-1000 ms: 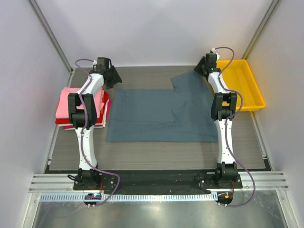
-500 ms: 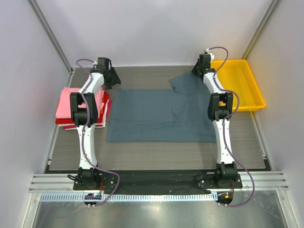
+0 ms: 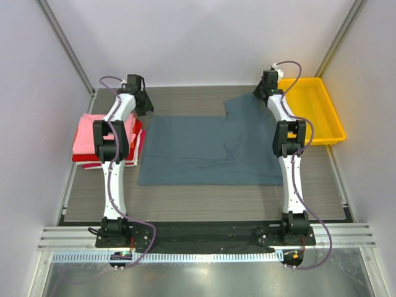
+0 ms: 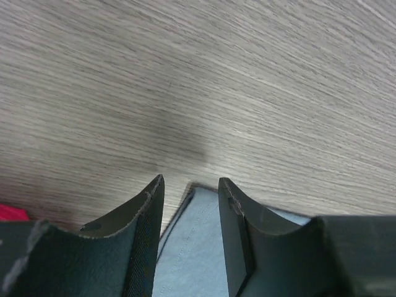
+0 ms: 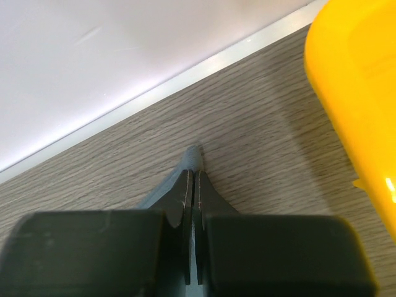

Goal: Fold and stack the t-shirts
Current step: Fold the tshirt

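Slate blue-grey cotton t-shirt [image 3: 210,148] lies flat on grey wood-grain counter [image 3: 204,201]. Left tool [image 4: 190,184] spread astride its far-left corner. Right tool [image 5: 191,176] pinching its far-right sleeve tip.

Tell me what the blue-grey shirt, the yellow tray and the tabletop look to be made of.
Blue-grey shirt: soft matte cloth, probably cotton knit; it lies limp with creases. Yellow tray: likely moulded plastic, glossy; smooth rounded walls catch highlights. Tabletop: matte grey wood-grain, perhaps laminate; fine streaks show, real wood not excluded.
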Motion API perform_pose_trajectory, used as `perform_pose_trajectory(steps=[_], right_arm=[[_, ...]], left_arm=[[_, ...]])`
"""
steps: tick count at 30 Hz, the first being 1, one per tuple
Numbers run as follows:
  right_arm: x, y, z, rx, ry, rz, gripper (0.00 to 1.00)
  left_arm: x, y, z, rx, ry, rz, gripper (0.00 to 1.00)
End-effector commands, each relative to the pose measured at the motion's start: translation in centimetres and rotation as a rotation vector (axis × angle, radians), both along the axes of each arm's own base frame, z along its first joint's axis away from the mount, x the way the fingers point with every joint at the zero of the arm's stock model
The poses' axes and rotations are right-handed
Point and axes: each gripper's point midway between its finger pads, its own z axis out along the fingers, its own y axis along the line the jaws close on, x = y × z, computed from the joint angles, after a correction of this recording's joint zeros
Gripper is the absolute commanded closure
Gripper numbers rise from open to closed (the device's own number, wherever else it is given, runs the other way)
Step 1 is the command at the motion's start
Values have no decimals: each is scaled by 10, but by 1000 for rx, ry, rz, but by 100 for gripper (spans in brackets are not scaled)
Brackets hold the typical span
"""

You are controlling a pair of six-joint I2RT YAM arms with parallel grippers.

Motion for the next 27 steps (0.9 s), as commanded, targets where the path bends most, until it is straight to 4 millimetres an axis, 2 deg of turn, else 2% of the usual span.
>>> perform_pose_trajectory(steps=[1,6,14,15,16,18,22,24,25,27], right_arm=[[1,-10,45,5,-60,-22,99],[1,-4,46,46,-62,-15,99],[-2,0,49,62,-55,-1,99],[-2,0,50,65,-56,-2,99],[-2,-17,50,65,-57,-25,99],[-2,-18,51,67,-60,-27,99],[-2,-18,56,69,-66,-20,99],[-2,-18,56,73,-66,-19,99],[-2,-18,57,77,-67,-10,99],[-3,-18,64,82,-75,-4,99]], left_arm=[[-2,-3,1,-6,16,-33,59],[-10,-8,4,5,26,-55,57],[-19,-25,-10,-7,72,-104,57],[-21,-26,-11,-3,77,-105,57],[-22,-26,-12,2,80,-105,58],[-22,-26,-14,-4,83,-106,66],[-16,-24,-16,11,72,-95,73],[-14,-21,-22,28,86,-83,86],[-8,-20,-18,29,71,-84,100],[-7,-21,-23,29,83,-85,100]])
